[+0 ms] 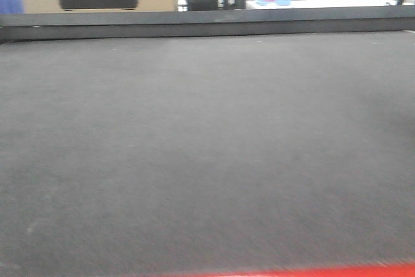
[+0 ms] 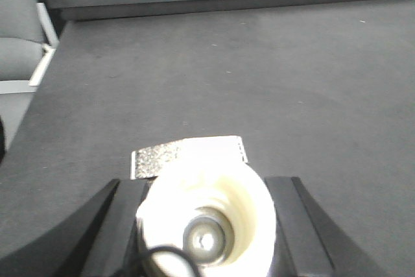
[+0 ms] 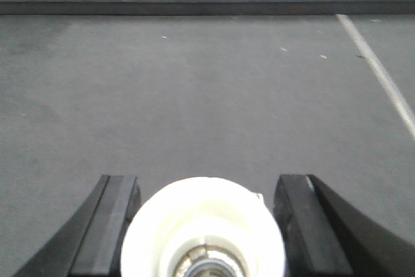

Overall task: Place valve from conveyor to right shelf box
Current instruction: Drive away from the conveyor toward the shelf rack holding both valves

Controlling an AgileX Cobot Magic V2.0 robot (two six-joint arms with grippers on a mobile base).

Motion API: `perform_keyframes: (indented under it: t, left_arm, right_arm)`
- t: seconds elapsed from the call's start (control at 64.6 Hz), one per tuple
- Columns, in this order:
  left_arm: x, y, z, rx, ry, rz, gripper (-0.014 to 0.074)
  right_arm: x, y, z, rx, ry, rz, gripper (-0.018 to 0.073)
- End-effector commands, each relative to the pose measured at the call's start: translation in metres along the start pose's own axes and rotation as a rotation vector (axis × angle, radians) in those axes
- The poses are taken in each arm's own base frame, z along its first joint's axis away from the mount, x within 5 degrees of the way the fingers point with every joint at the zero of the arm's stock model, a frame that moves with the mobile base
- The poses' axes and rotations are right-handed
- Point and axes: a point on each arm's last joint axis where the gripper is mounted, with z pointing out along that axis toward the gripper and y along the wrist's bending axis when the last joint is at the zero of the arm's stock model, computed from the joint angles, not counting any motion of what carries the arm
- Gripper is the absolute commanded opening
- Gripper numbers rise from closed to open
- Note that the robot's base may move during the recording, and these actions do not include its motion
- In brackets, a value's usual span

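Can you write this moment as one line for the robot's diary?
conveyor: bare in front view | left end effector: white round thing between fingers | right end effector: same | grip: unclear

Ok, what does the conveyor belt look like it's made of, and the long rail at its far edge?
The conveyor belt looks like dark grey woven or felt-like fabric, matt: fine grainy texture, no glare. The rail seems to be dark coated metal with a dull sheen: straight hard edges, lighter top face. Blur leaves both open.
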Motion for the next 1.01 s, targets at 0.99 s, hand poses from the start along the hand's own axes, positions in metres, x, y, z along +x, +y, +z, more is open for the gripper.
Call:
perform_keyframes:
  t: [0.99]
  left_arm:
    - [-0.0069, -0.0007, -0.0065, 0.006, -0.074, -0.006, -0.0111]
  right_arm:
    - [-0.0109, -0.0003, -0.0069, 0.012, -0.101, -0.009, -0.0153]
